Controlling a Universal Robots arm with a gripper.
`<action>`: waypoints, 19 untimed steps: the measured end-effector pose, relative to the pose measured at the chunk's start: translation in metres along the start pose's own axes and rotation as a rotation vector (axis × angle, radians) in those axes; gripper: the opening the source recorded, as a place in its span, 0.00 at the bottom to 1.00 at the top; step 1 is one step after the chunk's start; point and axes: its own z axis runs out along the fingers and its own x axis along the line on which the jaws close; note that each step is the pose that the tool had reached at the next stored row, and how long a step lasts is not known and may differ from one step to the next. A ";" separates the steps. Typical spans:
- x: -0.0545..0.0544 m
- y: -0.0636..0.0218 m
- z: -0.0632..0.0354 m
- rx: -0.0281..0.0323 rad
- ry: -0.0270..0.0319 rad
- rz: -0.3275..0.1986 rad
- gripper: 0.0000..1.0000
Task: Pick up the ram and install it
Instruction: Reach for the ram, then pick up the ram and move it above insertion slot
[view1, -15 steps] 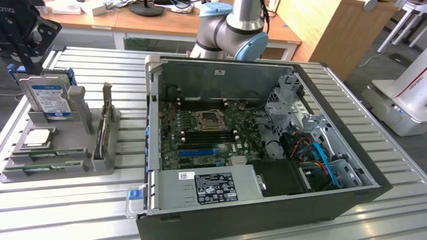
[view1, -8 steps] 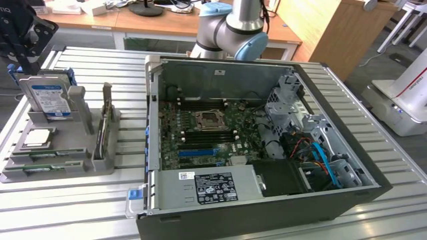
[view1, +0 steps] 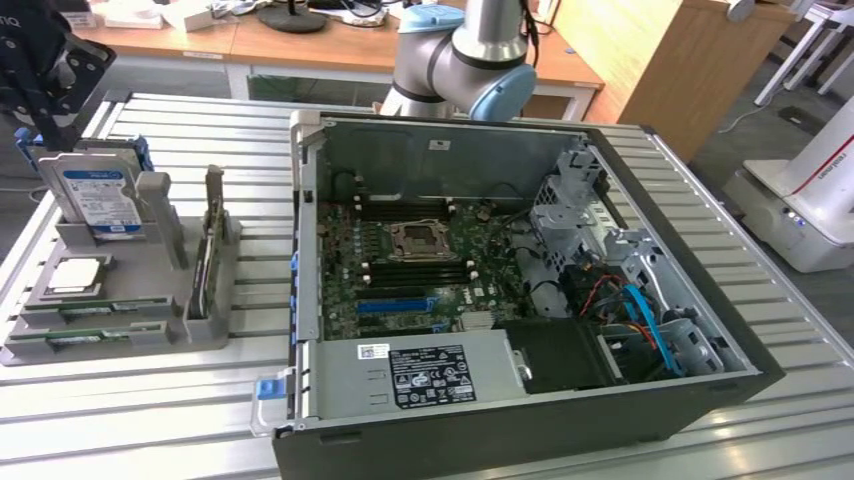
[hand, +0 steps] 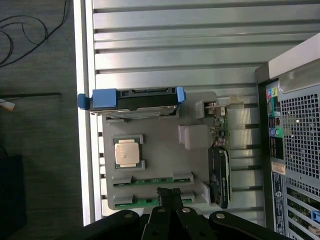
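Note:
Two ram strips lie in slots at the near end of the grey holder tray (view1: 160, 330): one ram (view1: 83, 313) (hand: 152, 179) and a second ram (view1: 83, 340) (hand: 142, 202) beside it. They are slim and green. My gripper (view1: 51, 140) (hand: 169, 194) hangs well above the tray, over its hard-drive end in the exterior view. Its fingers are shut, with nothing between them. In the wrist view the fingertips sit just over the two strips.
The tray also holds an upright hard drive (view1: 100, 200) with blue rails, a square silver processor (view1: 76, 275) and a card on edge (view1: 207, 255). The open computer case (view1: 534, 130) stands at the exterior view's right, its motherboard (view1: 400, 270) exposed. The slatted table (view1: 134, 420) lies around them.

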 end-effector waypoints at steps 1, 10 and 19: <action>0.000 -0.0009 0.0000 0.0000 0.0000 0.000 0.11; 0.000 -0.0013 0.0000 0.0000 0.0000 0.000 0.11; 0.000 -0.0013 0.0001 0.0000 0.0004 -0.010 0.11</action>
